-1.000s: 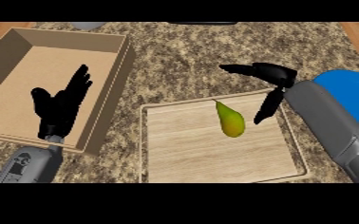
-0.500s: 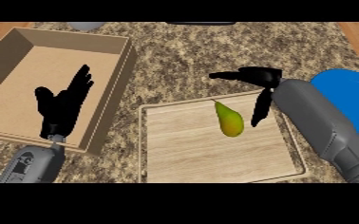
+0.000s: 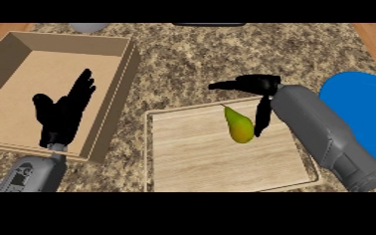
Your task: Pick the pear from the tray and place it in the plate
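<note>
The right hand (image 3: 258, 92) hangs spread and empty, its fingers (image 3: 262, 117) just beside the yellow-green pear (image 3: 238, 125) lying on the pale wooden tray (image 3: 220, 167), so grasping, lifting and carrying to the round blue plate (image 3: 351, 99) remain.

A kitchen, by what lies here; the work surface is a speckled stone counter (image 3: 198, 55) of brown and grey, the kind fitted in a home kitchen; on it rests a pale wooden tray (image 3: 213, 164) with a low rim, holding a green-yellow pear (image 3: 238, 126); a blue plate (image 3: 354, 102) shows at the right edge; a shallow wooden box (image 3: 121, 92) sits at the left; a grey rounded object at the top edge cannot be made out.
</note>
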You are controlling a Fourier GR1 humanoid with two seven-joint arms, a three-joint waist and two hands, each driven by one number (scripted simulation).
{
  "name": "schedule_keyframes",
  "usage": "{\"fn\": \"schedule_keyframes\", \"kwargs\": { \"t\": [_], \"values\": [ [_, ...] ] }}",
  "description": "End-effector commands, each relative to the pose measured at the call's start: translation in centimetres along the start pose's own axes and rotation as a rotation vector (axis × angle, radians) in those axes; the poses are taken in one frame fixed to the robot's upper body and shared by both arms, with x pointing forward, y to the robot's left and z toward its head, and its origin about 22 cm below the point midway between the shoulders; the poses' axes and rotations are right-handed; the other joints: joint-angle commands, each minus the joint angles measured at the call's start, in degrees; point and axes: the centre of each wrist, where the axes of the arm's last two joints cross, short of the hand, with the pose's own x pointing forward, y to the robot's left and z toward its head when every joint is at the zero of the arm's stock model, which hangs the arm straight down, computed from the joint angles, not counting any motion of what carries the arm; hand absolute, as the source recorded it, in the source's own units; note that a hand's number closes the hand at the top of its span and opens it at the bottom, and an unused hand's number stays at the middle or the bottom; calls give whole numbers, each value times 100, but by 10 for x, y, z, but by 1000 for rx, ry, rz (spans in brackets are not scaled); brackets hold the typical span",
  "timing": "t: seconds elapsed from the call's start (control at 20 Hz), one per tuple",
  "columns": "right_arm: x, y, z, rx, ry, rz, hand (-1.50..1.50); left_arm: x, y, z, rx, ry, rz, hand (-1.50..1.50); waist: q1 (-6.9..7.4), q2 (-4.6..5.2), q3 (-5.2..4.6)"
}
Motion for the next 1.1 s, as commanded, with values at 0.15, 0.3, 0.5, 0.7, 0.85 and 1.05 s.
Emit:
{"fn": "schedule_keyframes", "kwargs": {
  "t": [0.15,0.3,0.5,0.7,0.85,1.05],
  "values": [
    [-7,15,-10,74,-55,-9,-150,-5,7,0,6,5,-6,0,-4,-2,2],
    [0,6,-17,101,-21,18,-150,14,4,2,5,-8,7,0,40,0,4],
    [1,22,-34,160,-58,46,-150,6,2,-9,-19,-9,6,0,40,27,3],
    [6,34,-31,218,-149,84,150,-8,-1,-3,6,5,-3,0,-42,2,0],
    [12,32,-35,198,-174,54,150,6,6,-6,18,6,4,0,-46,-11,1],
    [8,36,-30,171,-166,29,150,-1,-7,6,16,25,10,0,-48,-25,1]
  ]
}}
